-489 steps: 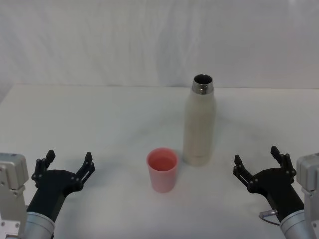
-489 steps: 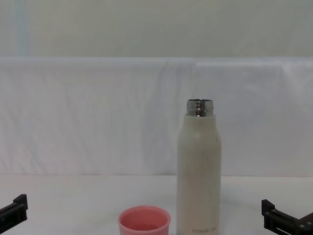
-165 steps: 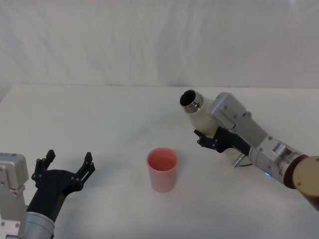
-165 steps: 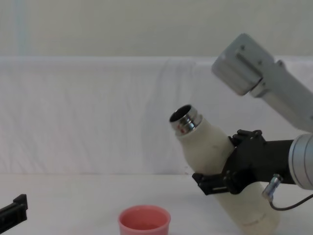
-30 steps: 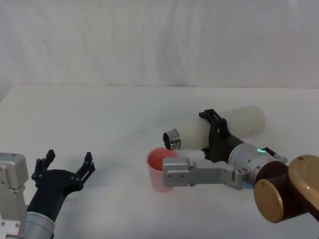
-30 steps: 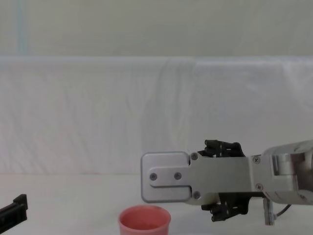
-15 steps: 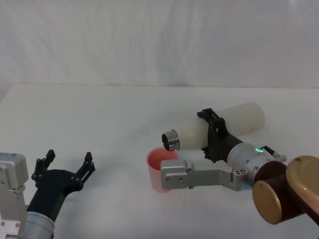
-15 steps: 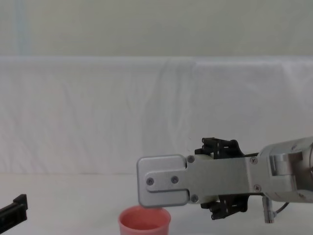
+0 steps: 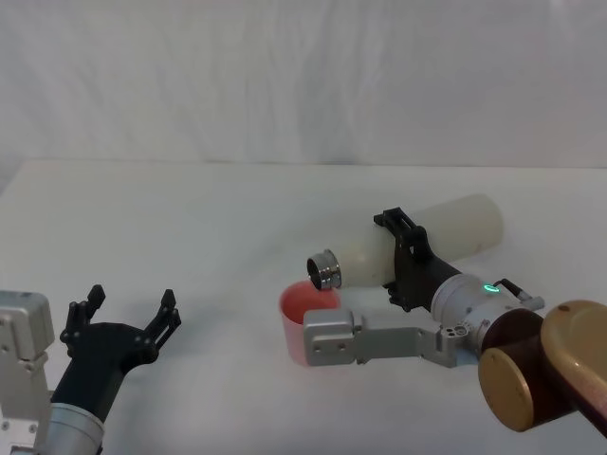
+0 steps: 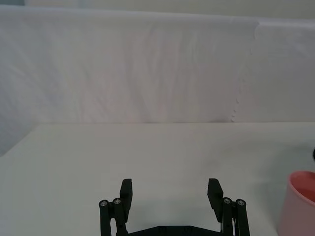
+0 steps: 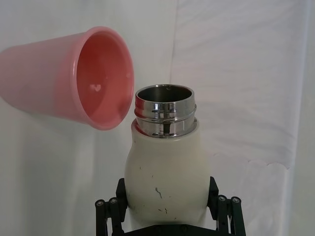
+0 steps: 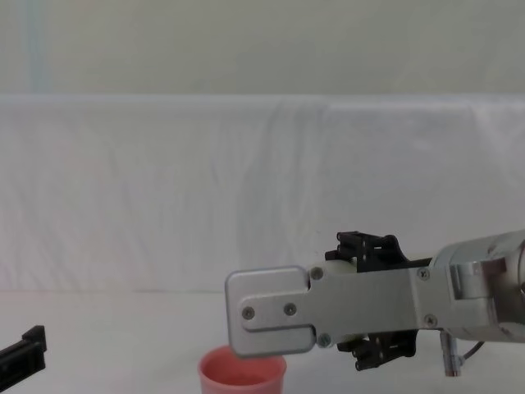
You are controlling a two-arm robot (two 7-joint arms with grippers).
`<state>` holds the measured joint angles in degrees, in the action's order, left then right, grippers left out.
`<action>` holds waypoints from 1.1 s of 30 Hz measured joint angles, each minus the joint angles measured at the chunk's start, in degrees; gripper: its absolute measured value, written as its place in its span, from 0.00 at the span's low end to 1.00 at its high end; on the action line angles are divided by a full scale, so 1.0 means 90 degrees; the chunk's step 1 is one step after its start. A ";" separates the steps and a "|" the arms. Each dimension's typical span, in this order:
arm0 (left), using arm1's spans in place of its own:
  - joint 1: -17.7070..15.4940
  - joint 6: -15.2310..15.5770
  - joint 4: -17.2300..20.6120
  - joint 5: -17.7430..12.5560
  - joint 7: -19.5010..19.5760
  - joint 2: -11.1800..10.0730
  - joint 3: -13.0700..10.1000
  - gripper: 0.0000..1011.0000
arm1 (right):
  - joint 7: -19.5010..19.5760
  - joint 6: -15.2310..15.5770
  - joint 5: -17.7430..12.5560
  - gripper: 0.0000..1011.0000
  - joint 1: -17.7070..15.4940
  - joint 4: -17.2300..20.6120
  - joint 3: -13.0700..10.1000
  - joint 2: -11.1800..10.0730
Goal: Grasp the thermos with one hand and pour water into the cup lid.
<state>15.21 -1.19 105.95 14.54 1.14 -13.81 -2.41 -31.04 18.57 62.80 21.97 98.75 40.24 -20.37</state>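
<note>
The right gripper clasps the tipped thermos with its steel mouth over the pink cup lid, partly hidden by the arm; the left gripper rests spread apart.

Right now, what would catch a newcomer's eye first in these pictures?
The thermos, tipped nearly flat in the right gripper at mid-table, its steel neck just over the rim of the pink cup lid. The cup lid stands upright on the white table. The left gripper sits open and parked at the near left edge.
</note>
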 joint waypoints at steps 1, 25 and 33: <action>0.0000 0.0000 0.0000 0.0000 0.0000 0.0000 0.0000 0.99 | -0.0007 0.0004 0.0011 0.95 0.0001 0.0006 0.0003 -0.0003; 0.0000 0.0000 0.0000 0.0000 0.0000 0.0000 0.0000 0.99 | -0.0173 0.0043 0.0280 0.95 0.0050 0.0040 0.0093 -0.0020; 0.0000 0.0000 0.0000 0.0000 0.0000 0.0000 0.0000 0.99 | -0.0182 0.0045 0.0305 0.95 0.0052 0.0041 0.0092 -0.0016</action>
<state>15.21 -1.19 105.95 14.54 1.14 -13.81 -2.41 -32.67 18.97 65.55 22.44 99.12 41.08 -20.51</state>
